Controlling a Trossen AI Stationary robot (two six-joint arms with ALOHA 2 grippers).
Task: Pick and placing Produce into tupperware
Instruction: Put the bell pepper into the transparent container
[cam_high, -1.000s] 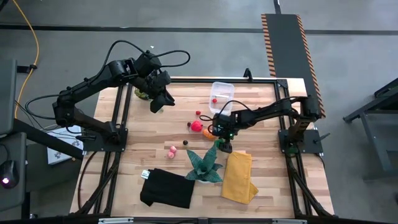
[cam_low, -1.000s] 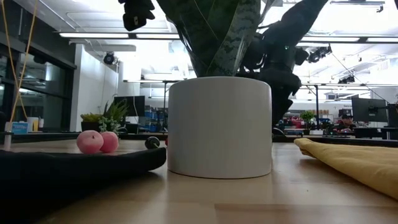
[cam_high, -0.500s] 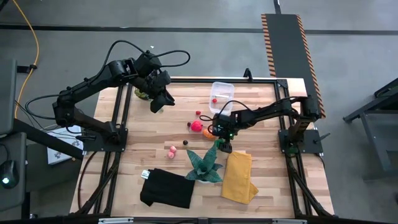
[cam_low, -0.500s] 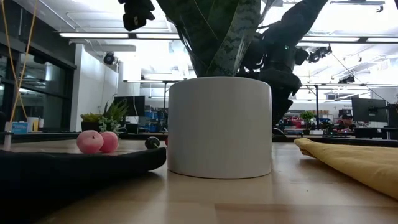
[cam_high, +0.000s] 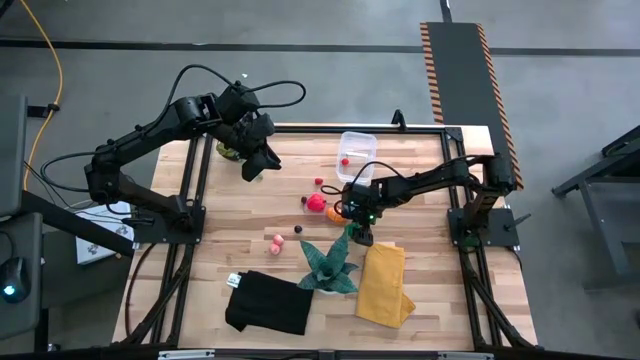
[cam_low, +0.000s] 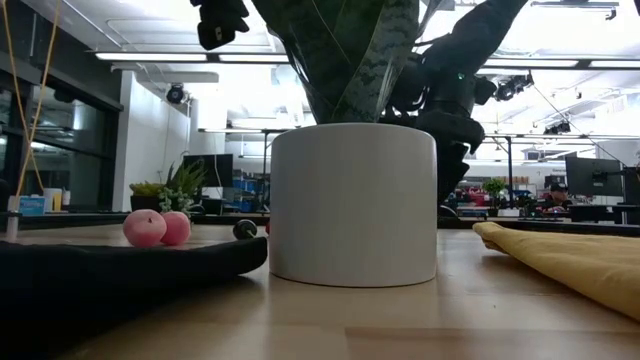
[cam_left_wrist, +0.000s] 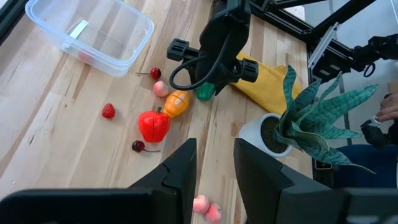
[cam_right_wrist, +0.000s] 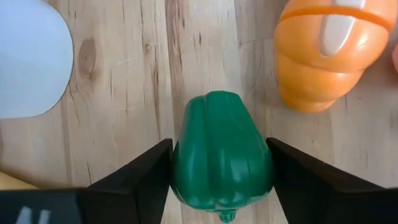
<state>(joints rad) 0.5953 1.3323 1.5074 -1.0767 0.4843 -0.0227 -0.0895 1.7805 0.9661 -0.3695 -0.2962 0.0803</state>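
Right gripper (cam_right_wrist: 221, 180) is low over the wooden table (cam_high: 250, 225), between the white plant pot (cam_left_wrist: 261, 134) and the orange toy vegetable (cam_right_wrist: 326, 53). Its two dark fingers (cam_right_wrist: 143, 171) straddle a small green toy pepper (cam_right_wrist: 222, 152) and touch it on both sides; the pepper lies on the wood, not lifted. Judged step: the grasp on one piece of produce.

Clear plastic rectangular tub (cam_high: 357, 148) stands toward the far edge of the table, well apart from the pepper, with one red piece (cam_high: 345, 160) inside.

Left gripper (cam_left_wrist: 214, 165) hangs raised near the far left corner, jaws narrowly spread, holding nothing.

Next move calls for a firm pinch, a straight lift clear of the orange piece just beside it, then carriage across to the tub.

Loose on the table: red tomato-like piece (cam_left_wrist: 153, 126), strawberry (cam_left_wrist: 109, 111), cherries (cam_left_wrist: 138, 146), pink pair (cam_left_wrist: 206, 207).
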